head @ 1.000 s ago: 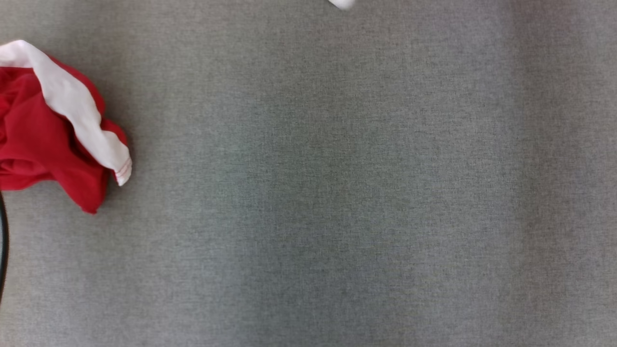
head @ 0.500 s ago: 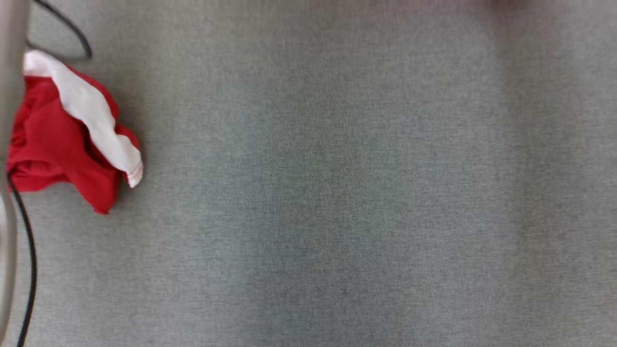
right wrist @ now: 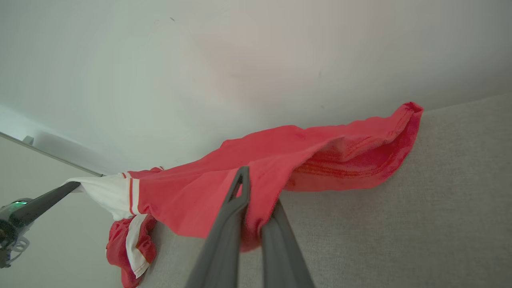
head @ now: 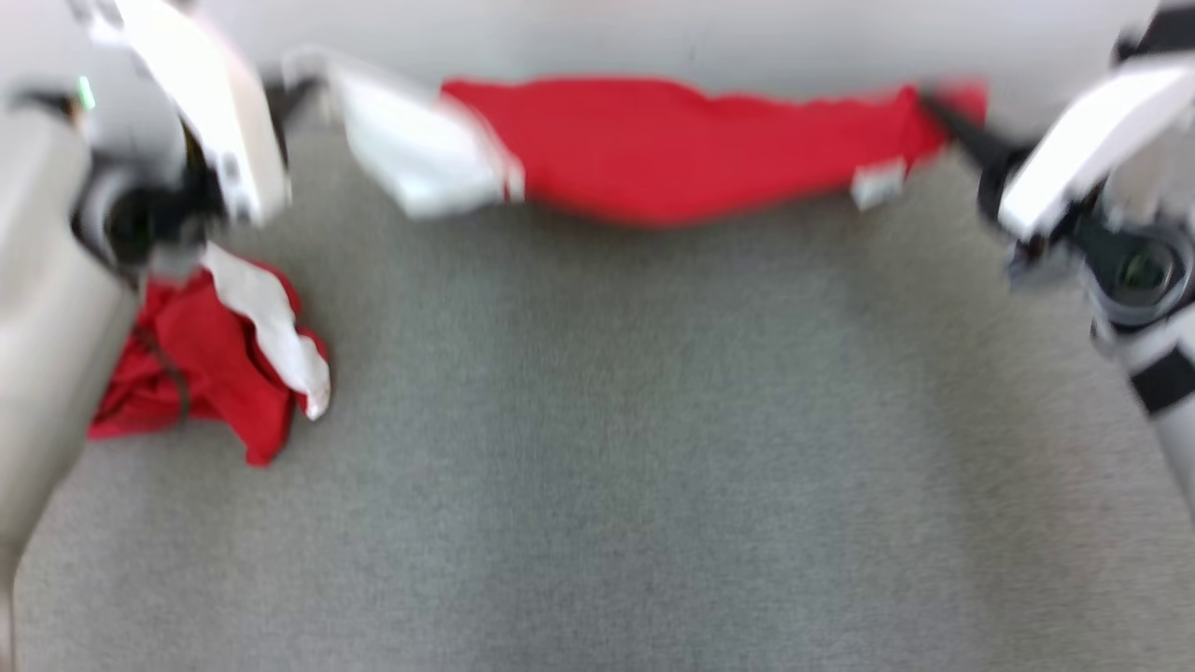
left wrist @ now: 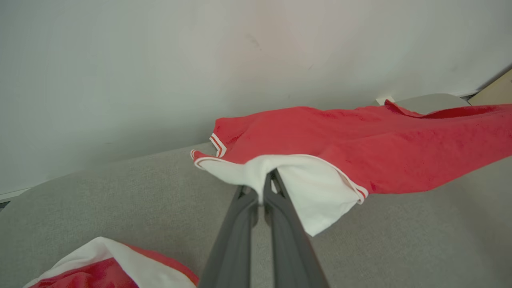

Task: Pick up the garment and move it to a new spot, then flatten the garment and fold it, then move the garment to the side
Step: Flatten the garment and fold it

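Stretched between your two claws, the red garment hangs along the far edge of the grey counter, close to the pale wall. Your left claw is pinched tight on its white sleeve, and your right claw is clamped just as tightly over the opposite red end, with cloth bunched between the fingers. The pick-up looks done and the carry to a new spot looks to be in hand. The head view is blurred, so whether the sagging middle brushes the counter cannot be told. What remains, by this evidence, is most of the job: laying the garment down on the open grey stretch nearer you, smoothing it flat, folding it, then shifting it to the side. A second red-and-white garment lies crumpled at the left of the counter, below your left arm and well apart from the one you hold. It has no claw on it and sits close to where your left arm may need to come down.
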